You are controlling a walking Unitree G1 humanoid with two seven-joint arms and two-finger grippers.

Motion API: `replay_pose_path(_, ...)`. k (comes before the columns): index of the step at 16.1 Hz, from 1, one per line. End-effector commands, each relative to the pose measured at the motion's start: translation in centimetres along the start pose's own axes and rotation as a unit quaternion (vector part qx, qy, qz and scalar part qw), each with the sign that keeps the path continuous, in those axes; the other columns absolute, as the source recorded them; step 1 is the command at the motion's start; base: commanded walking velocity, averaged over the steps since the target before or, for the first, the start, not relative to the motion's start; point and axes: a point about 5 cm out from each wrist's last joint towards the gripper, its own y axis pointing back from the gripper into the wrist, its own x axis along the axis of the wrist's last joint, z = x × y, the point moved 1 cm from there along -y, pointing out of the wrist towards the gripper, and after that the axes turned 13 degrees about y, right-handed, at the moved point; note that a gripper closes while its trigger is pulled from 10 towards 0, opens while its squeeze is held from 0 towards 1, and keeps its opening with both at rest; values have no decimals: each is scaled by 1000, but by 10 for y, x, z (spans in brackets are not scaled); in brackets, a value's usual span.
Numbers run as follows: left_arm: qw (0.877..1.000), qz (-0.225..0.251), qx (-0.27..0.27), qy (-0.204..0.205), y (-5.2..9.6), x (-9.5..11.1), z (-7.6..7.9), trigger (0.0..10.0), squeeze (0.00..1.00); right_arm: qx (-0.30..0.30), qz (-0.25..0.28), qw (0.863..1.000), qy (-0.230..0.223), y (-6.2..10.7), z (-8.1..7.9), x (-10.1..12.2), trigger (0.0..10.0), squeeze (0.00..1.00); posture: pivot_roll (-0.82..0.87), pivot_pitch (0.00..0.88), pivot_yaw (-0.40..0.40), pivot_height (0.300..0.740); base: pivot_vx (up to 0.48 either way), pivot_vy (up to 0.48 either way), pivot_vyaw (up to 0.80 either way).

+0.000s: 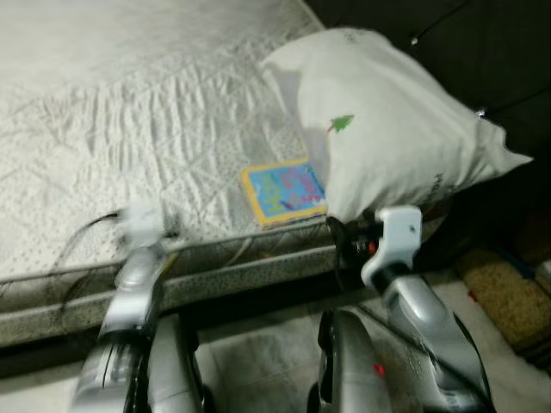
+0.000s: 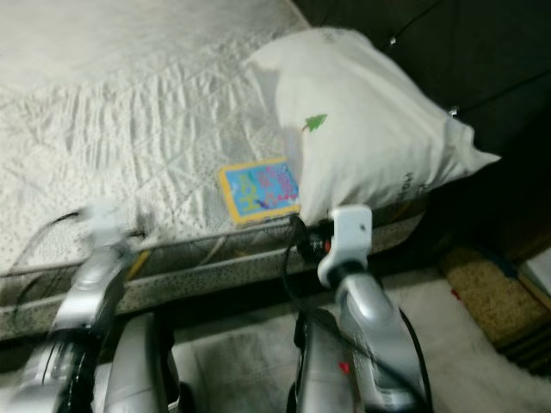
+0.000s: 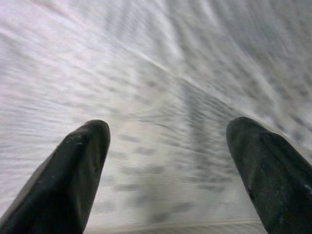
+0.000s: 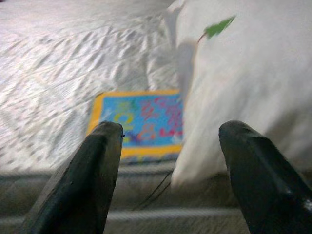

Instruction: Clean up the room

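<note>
Two grippers hover at the bed's [image 1: 172,138] near edge, left gripper [image 3: 165,165] and right gripper [image 4: 168,170] both spread wide and empty. Beyond, a yellow-bordered book [image 1: 282,191] lies partly under the white pillow [image 1: 387,129].

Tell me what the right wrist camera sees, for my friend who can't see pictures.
The right gripper is open, its two black fingers pointing at a colourful book with a yellow border that lies flat on a white quilted bed. A big white pillow with a small green tree mark lies over the book's edge.
</note>
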Motion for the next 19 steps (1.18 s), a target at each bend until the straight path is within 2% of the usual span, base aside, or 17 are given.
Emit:
replay_pose_path(1, 997, 78, -7, -12, 17, 24, 0, 10000, 0, -7, 6, 1000, -3, -8, 0, -1, 10000, 0, -15, 0, -22, 534, 0, 0, 0)
replay_pose_path(2, 996, 92, -10, -20, 26, 25, -2, 10000, 0, -5, 11, 1000, -3, -11, -1, 0, 10000, 0, -11, 0, -21, 534, 0, 0, 0)
replay_pose_path(4, 992, 114, -47, -28, 57, 21, 3, 10000, 0, 18, 36, 999, -14, -21, -10, 4, 10000, 0, 28, 0, -24, 534, 0, 0, 0)
replay_pose_path(6, 992, 104, -65, -32, 78, 16, 5, 10000, 0, 20, 44, 998, -32, -29, -14, 7, 10000, 0, 41, 0, -35, 548, 0, 0, 0)
replay_pose_path(8, 993, 87, -65, -43, 93, 9, 0, 10000, 0, 33, 58, 997, -39, -36, -20, 9, 10000, 0, 41, 0, -36, 573, 0, 0, 0)
replay_pose_path(9, 995, 76, -48, -38, 95, 2, -8, 10000, 0, 37, 62, 996, -44, -40, -23, 9, 10000, 0, 54, 0, -35, 587, 0, 0, 0)
replay_pose_path(11, 995, 81, -51, -35, 94, 4, -8, 10000, 0, 32, 63, 996, -52, -45, -23, 7, 10000, 0, 60, 0, -28, 611, 0, 0, 0)
replay_pose_path(15, 990, 108, -82, -39, 79, 19, 2, 10000, 0, 29, 82, 994, -59, -54, -28, 15, 10000, 0, 44, 0, -22, 655, 0, 0, 0)
replay_pose_path(17, 989, 115, -90, -31, 74, 24, 6, 10000, 0, 22, 90, 994, -58, -54, -24, 17, 10000, 0, 32, 0, -17, 684, 0, 0, 0)
replay_pose_path(19, 990, 103, -91, -12, 72, 20, 9, 10000, 0, 16, 90, 994, -56, -52, -20, 14, 10000, 0, 23, 0, -11, 708, 0, 0, 0)
